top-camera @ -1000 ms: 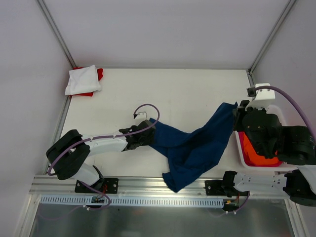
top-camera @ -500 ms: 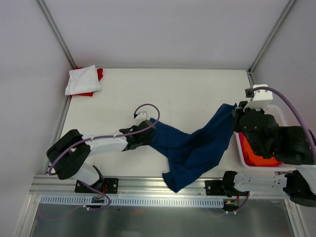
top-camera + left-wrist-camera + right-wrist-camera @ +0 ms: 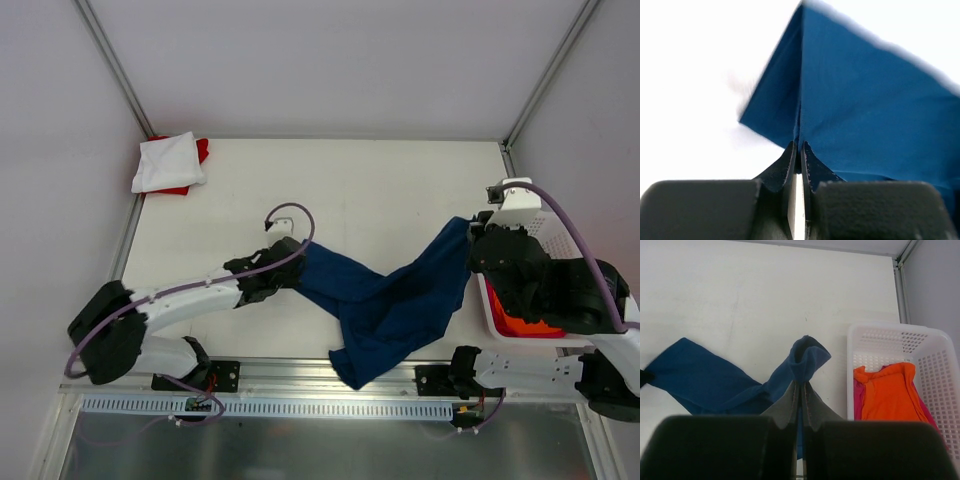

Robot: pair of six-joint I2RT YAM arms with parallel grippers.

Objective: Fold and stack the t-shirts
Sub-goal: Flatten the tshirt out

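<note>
The white lattice basket [image 3: 890,340] stands at the right edge of the table [image 3: 380,180]. In it lies an orange shirt [image 3: 890,392], crumpled, with a strip of a magenta shirt [image 3: 858,399] showing against its left side. The right wrist view gives us this plainly. From above, the right arm covers most of the basket, and we see only slivers of rim and a patch of orange. The navy shirt [image 3: 390,300] is outside the basket, strung between the two arms over the front half of the table. Its middle sags down, and one end trails to the near edge. The left gripper [image 3: 797,147] has its fingers pressed together on a fold of the navy cloth. The left wrist view shows the cloth fanning up and away from that pinch, though the picture is blurred. The right gripper [image 3: 801,385] is likewise closed tight on a bunched corner of the same shirt, just left of the basket. Only the top view shows the far left corner of the table. There a folded white shirt [image 3: 168,162] lies on top of a red shirt [image 3: 201,150], whose edge peeks out at the right and front.
</note>
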